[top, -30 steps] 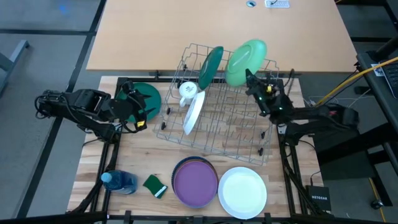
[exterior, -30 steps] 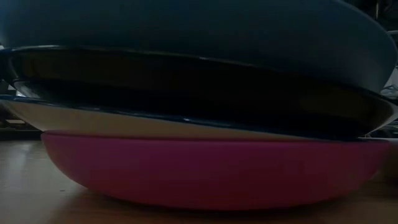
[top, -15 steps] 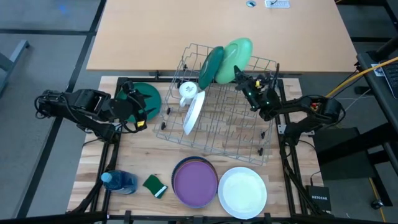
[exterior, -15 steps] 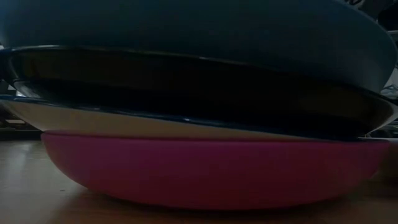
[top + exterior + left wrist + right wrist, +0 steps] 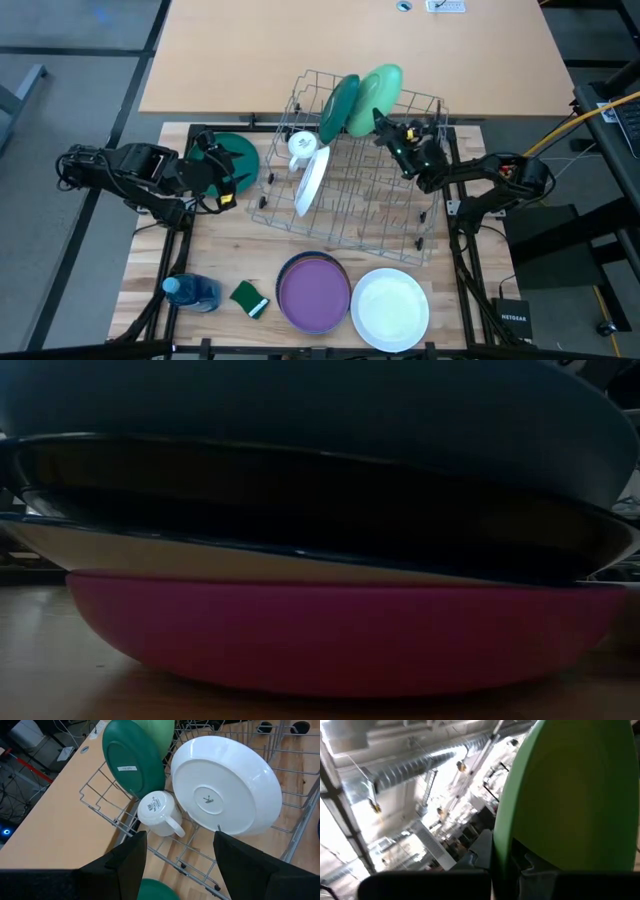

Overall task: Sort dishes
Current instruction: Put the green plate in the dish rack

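A wire dish rack (image 5: pixel 350 200) stands mid-table. A dark green plate (image 5: pixel 338 108), a white plate (image 5: pixel 313 182) and a white mug (image 5: pixel 302 147) stand in it. My right gripper (image 5: pixel 386 130) is shut on a light green plate (image 5: pixel 372 95), on edge beside the dark green one at the rack's far side. My left gripper (image 5: pixel 228 172) waits open at the table's left over another dark green plate (image 5: pixel 240 152) lying flat. In the left wrist view its fingers (image 5: pixel 131 865) frame the mug (image 5: pixel 156 812) and white plate (image 5: pixel 225 792) from afar. My right gripper pinches the light green plate's rim (image 5: pixel 501 845) between its two fingers (image 5: pixel 479 854), at the plate's edge nearest the table's right side. The fingers come from the right, slanting upward. The plate stands on edge above them; whether it touches the rack I cannot tell.
Near the front edge lie a stack of plates with a purple one on top (image 5: pixel 314 292) and a white plate (image 5: pixel 390 308). The low view is filled by that stack (image 5: pixel 340 640). A blue bottle (image 5: pixel 190 292) and green sponge (image 5: pixel 250 298) sit front left.
My right gripper has carried the light green plate toward the table's left and a little down, still shut on its rim. The plate now stands close against the dark green plate in the rack; most of the move came in the first half second.
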You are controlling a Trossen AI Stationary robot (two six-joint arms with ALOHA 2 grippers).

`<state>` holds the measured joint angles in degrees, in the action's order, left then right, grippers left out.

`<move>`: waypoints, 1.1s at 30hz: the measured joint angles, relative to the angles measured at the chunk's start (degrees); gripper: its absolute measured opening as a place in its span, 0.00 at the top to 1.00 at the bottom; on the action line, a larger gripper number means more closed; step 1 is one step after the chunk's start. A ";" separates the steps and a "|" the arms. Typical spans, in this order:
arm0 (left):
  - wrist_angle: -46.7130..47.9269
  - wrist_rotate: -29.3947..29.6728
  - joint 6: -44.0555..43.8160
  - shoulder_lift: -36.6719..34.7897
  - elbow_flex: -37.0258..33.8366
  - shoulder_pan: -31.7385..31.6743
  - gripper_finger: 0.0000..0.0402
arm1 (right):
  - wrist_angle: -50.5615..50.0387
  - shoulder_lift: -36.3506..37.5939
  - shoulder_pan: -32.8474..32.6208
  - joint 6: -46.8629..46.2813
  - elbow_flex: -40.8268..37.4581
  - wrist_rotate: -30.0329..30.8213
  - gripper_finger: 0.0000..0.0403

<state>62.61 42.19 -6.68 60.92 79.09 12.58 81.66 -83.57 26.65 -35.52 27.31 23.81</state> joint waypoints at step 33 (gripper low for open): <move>0.02 0.00 0.02 0.01 0.00 0.02 0.45 | -15.82 0.04 0.00 5.53 0.02 0.66 0.85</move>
<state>62.63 42.19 -6.66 60.93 79.09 12.60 65.85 -83.53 26.65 -29.99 27.33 24.46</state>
